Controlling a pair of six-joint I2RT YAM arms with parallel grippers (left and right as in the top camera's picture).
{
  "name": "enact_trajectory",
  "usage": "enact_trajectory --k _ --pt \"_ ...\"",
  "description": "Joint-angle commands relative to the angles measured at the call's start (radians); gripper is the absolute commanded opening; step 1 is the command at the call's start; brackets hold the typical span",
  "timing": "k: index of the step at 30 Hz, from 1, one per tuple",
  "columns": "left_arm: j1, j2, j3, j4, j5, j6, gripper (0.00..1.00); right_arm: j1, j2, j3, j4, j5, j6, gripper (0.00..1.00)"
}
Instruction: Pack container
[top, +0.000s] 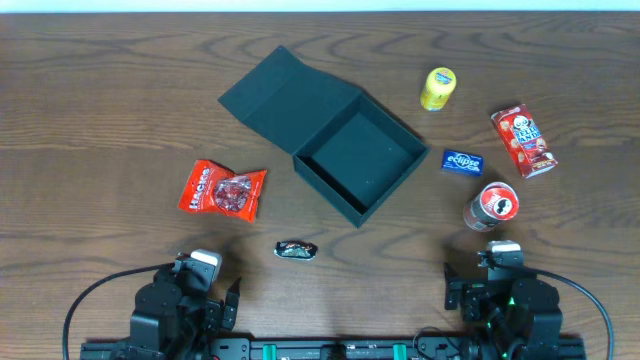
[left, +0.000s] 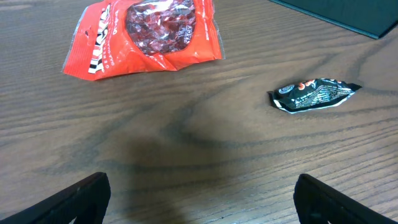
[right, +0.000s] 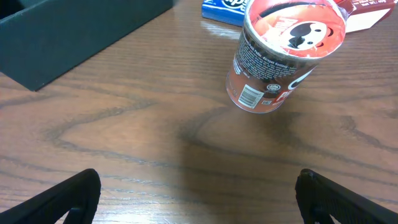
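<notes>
1. Your left fingers (left: 78, 200) stand wide apart with nothing between them, low over the wooden surface (left: 186, 143).
2. Your right fingers (right: 68, 198) are spread just as wide and grip nothing either.
3. The container (top: 362, 155) sits mid-surface, turned diagonally. Its lid lies flat open toward the far left and its dark floor is in plain view.
4. A red candy bag (top: 222, 190) lies left of the container, ahead of your left fingers. A small dark wrapper (top: 296, 250) lies near the container's near corner.
5. A red canister (top: 491, 205) stands ahead of your right fingers. A blue pack (top: 462, 161) lies just beyond it, a red box (top: 523, 141) farther right, and a yellow can (top: 438, 88) farthest back.
</notes>
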Motion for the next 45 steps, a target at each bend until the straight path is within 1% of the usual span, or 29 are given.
enact_trajectory --k 1,16,19,21,22,25,27,29,30,34,36,37,39,42,45 --pt "0.005 -0.007 -0.028 -0.016 0.014 0.013 0.95 -0.010 -0.006 -0.002 -0.004 -0.009 -0.015 0.99" --pt "0.005 -0.007 -0.028 -0.016 0.014 0.013 0.95 -0.010 -0.007 -0.002 -0.004 -0.009 -0.015 0.99" --pt "0.005 -0.007 -0.029 -0.008 -0.031 0.046 0.95 -0.010 -0.007 -0.002 -0.004 -0.009 -0.015 0.99" --pt "0.005 -0.007 -0.029 0.022 -0.049 0.044 0.95 -0.010 -0.007 -0.002 -0.004 -0.009 -0.015 0.99" --pt "0.005 -0.007 -0.029 0.052 -0.035 0.039 0.95 -0.010 -0.007 -0.002 -0.004 -0.009 -0.015 0.99" --pt "0.004 -0.007 -0.029 0.165 0.085 0.002 0.95 -0.010 -0.006 -0.002 -0.004 -0.009 -0.015 0.99" --pt "0.004 -0.007 -0.029 0.234 0.191 -0.061 0.95 -0.010 -0.007 -0.002 -0.004 -0.009 -0.015 0.99" --pt "0.004 -0.007 -0.029 0.256 0.288 -0.143 0.95 -0.010 -0.007 -0.002 -0.004 -0.009 -0.015 0.99" --pt "0.004 -0.007 -0.029 0.256 0.300 -0.158 0.95 -0.010 -0.007 -0.002 -0.004 -0.009 -0.015 0.99" --pt "0.004 -0.007 -0.028 0.274 0.291 -0.164 0.95 -0.010 -0.007 -0.002 -0.004 -0.009 -0.015 0.99" --pt "0.004 -0.006 -0.027 0.291 0.277 -0.210 0.95 -0.010 -0.007 -0.002 -0.004 -0.009 -0.015 0.99" --pt "0.004 -0.006 -0.021 0.290 0.246 -0.242 0.95 -0.010 -0.007 -0.002 -0.004 -0.009 -0.015 0.99" --pt "0.003 -0.005 0.000 0.291 0.201 -0.270 0.95 -0.010 -0.007 -0.002 -0.004 -0.009 -0.015 0.99" --pt "0.003 0.014 0.056 0.297 0.163 -0.300 0.95 -0.009 -0.007 -0.002 -0.004 -0.009 -0.015 0.99" --pt "0.003 0.086 0.144 0.284 0.155 -0.301 0.95 -0.009 -0.007 -0.002 -0.004 -0.009 -0.014 0.99"
